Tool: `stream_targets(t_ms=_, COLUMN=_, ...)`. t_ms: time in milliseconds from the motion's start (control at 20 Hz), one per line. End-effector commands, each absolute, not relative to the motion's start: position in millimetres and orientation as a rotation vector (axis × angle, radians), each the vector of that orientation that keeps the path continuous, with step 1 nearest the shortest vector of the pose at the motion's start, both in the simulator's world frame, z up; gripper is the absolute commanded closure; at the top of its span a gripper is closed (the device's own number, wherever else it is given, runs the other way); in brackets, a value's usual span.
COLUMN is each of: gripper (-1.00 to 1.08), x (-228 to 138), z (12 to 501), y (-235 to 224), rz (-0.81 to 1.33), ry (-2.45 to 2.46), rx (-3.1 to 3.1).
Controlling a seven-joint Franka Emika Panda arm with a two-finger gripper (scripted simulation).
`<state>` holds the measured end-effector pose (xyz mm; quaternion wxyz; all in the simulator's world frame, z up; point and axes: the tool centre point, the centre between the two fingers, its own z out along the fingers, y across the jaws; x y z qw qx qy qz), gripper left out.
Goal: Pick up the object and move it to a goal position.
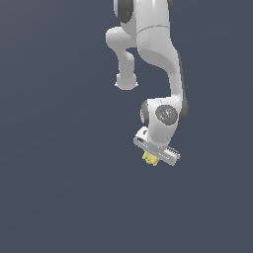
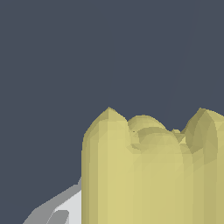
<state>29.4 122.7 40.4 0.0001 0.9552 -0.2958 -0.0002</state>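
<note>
object (image 2: 153,175) fills lower right of my wrist view, lobes up | gripper (image 1: 154,159) clamped on it, I judge | pickup seems done — goal not visible, transfer left

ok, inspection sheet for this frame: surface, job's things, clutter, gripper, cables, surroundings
Surface: plain dark blue-grey ground, no markings or edges visible.
Job's things: pale yellow lobed object sits right under the gripper; it fills the lower right of the wrist view, ridged sides upright. No goal marker seen.
Clutter: nothing seen.
Gripper: white gripper is at the object, tilted in the exterior view; fingers hidden, so whether it grips cannot be told. A grey-white gripper part shows beside the object in the wrist view.
Cables: nothing seen.
Surroundings: only the white Panda arm; uniform background.
</note>
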Motion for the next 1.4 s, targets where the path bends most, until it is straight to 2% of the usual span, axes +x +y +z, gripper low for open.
stream_targets(t_ms=0, gripper=1.08, x=29, z=41, y=123, rz=0.0, ry=-0.929, rx=3.001)
stream_targets(t_ms=500, gripper=1.08, x=36, z=75, y=94, rz=0.0, ry=-0.929, rx=3.001)
stream_targets(t_ms=1350, gripper=1.08, x=68, z=227, y=-33, rz=-0.001, ry=-0.93, rx=3.002)
